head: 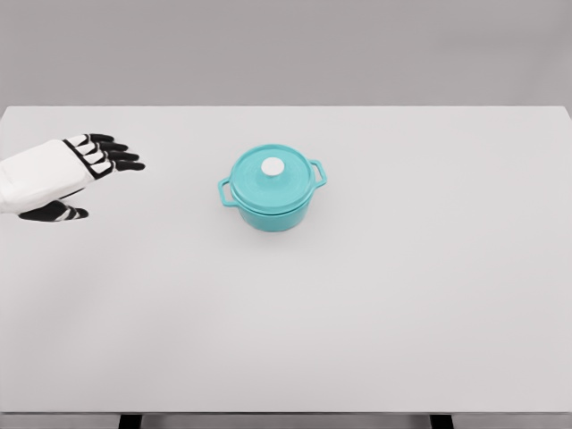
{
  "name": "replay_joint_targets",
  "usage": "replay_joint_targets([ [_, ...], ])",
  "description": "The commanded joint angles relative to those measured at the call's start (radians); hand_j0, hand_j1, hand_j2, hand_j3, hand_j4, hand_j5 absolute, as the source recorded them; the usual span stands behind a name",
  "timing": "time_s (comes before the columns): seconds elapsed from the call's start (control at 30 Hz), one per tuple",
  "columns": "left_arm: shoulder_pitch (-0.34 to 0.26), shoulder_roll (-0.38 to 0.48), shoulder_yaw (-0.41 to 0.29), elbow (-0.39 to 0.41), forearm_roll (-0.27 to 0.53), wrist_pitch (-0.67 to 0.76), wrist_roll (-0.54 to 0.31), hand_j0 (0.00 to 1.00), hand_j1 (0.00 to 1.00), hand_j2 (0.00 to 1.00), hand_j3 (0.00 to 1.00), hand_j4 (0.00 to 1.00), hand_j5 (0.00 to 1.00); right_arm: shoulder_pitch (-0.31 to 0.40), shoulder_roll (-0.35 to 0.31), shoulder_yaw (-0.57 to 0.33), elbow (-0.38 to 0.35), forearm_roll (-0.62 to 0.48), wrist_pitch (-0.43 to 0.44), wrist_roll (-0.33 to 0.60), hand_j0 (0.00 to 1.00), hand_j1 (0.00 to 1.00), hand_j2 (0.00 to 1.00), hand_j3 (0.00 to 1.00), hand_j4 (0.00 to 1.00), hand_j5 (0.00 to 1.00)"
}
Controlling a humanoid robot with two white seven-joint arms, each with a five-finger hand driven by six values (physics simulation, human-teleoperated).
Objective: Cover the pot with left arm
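Note:
A teal pot [272, 207] with two side handles stands near the middle of the white table [375, 304]. Its teal lid [271, 178] with a white knob [272, 166] sits on top of it, closing the pot. My left hand [94, 174] hovers at the far left of the table, well apart from the pot, with its black-tipped fingers [114, 154] stretched out and its thumb [55, 213] held below; it holds nothing. No right arm shows anywhere in the view.
The table's front edge runs along the bottom of the view. A plain grey wall [286, 45] stands behind the table's far edge.

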State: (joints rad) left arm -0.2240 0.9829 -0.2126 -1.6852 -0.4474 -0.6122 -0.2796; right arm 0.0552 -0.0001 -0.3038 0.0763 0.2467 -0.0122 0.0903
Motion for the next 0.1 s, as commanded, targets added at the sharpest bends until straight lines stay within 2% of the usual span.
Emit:
replay_joint_targets([
  [0.0,0.000,0.002,0.002,0.007,0.006,0.001,0.000,1.00,1.00,1.00,1.00,1.00,1.00,0.000,0.000,0.000,0.000,0.000,0.000,0.000,1.00,1.00,1.00,1.00,1.00,1.00],
  [0.07,0.000,0.002,0.002,0.009,0.004,0.001,0.000,1.00,1.00,1.00,1.00,1.00,1.00,0.000,0.000,0.000,0.000,-0.001,0.000,0.000,1.00,1.00,1.00,1.00,1.00,1.00],
])
